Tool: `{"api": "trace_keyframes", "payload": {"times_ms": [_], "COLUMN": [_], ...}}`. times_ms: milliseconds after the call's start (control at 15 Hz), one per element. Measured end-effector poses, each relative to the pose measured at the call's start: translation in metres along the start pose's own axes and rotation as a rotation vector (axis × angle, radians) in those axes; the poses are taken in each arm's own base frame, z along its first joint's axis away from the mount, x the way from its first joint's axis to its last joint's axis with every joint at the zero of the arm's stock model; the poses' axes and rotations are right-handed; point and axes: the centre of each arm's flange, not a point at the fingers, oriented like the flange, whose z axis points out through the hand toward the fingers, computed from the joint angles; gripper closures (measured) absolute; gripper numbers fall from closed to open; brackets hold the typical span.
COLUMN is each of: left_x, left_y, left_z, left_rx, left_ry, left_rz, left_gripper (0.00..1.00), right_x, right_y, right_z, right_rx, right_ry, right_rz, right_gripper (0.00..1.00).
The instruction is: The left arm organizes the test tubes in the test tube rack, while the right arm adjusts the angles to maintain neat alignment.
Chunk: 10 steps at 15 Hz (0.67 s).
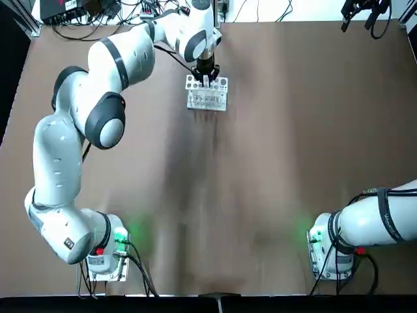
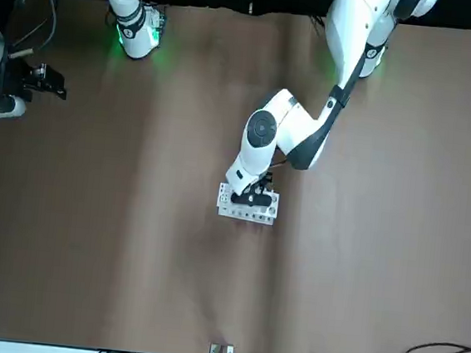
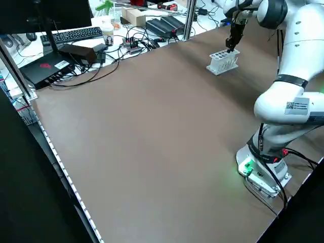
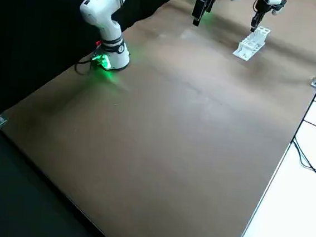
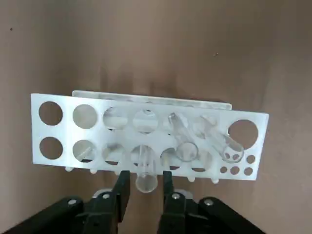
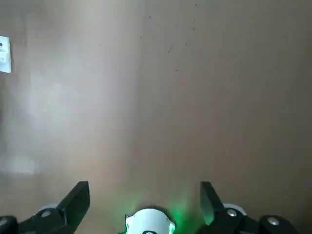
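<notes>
- Landmark: the test tube rack (image 1: 207,93), a small white rectangular piece with a flat top plate pierced by two rows of round holes and a lower tier beneath, stands on the matte brown table (image 1: 273,163) towards its far edge from the arm bases.
- The left arm (image 1: 71,137), smooth white shells with dark grey round joint caps, reaches from its base over the table to the rack.
- The left gripper (image 5: 145,184) hangs directly above the rack's near row; its black fingers (image 5: 120,187) are set narrow, apart on either side of one clear tube (image 5: 145,171) that stands in a hole of that row.
- The left wrist view alone shows the test tubes (image 5: 187,144): thin, transparent cylinders with open round mouths. Several lean at differing angles in the holes towards the rack's end that bears one larger hole and a cluster of small ones; the two holes at the opposite end show bare table through them.
- In the top view and the front view the tubes cannot be made out; only the rack's hole pattern and the gripper over it are legible.
- The right gripper (image 6: 145,200) is well apart from the rack, held out over the table away from its own base, fingers spread wide with nothing between them. The right wrist view shows the green-lit base (image 6: 150,223) at its lower edge.
- The right arm (image 1: 374,218), white with black cable bands, shows only partly in the top view.
- The left side view shows a keyboard (image 3: 81,34) and cables beyond the table, far from the rack.
</notes>
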Motion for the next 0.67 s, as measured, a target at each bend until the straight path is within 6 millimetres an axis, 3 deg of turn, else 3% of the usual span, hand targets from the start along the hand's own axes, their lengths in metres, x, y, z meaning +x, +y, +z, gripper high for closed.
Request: {"api": "trace_keyframes", "payload": {"times_ms": [667], "left_x": [0.0021], "left_y": [0.0007], "left_z": [0.0024], "left_rx": [-0.006], "left_ry": [0.007], "left_rz": [-0.001], "left_gripper": [0.68], "right_x": [0.0000], "right_y": [0.0000], "right_z": [0.0000], "right_rx": [0.000], "right_ry": [0.000], "right_rz": [0.000], "right_gripper": [0.00]}}
